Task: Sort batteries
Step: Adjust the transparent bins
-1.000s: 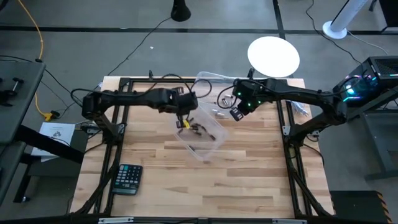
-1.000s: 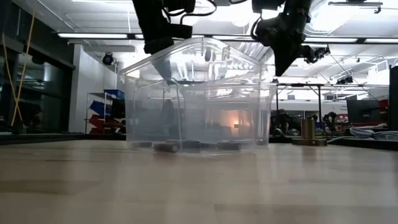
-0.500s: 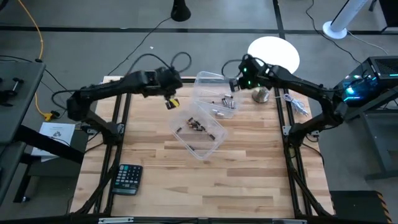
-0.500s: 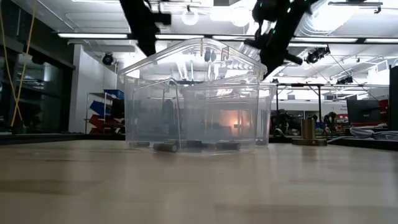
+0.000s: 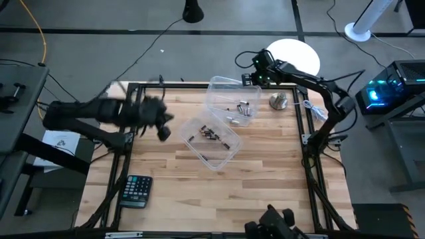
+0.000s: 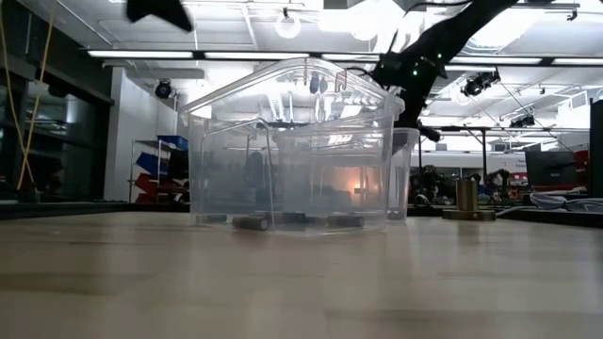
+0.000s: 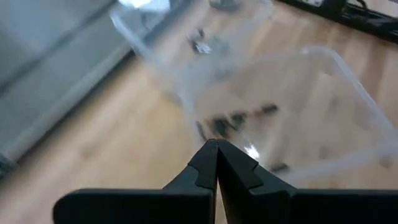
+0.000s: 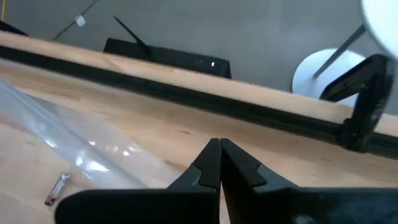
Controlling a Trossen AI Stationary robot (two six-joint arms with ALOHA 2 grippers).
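Observation:
Two clear plastic bins stand mid-table. The near bin (image 5: 232,155) holds several dark batteries (image 5: 211,135), which also show in the left wrist view (image 7: 238,118). The far bin (image 5: 219,85) holds several silvery batteries (image 5: 240,109); one silvery battery (image 8: 57,188) shows in the right wrist view. All lie flat on the bin floors. My left gripper (image 5: 163,129) is shut and empty, above the table left of the near bin (image 7: 348,99). My right gripper (image 5: 255,75) is shut and empty, over the table's far edge beyond the far bin.
A round silver metal knob (image 5: 277,101) stands right of the far bin. A black calculator (image 5: 136,190) lies near the table's near left corner. A white round object (image 5: 292,60) sits beyond the far edge. Bare wood stretches along the near side.
Both arms have pulled away from the bins. My left gripper has swung from above the near bin toward the table's left edge, and is blurred with motion. My right gripper has come down from beside the far bin and moved to the table's far edge. The bins and batteries have stayed put.

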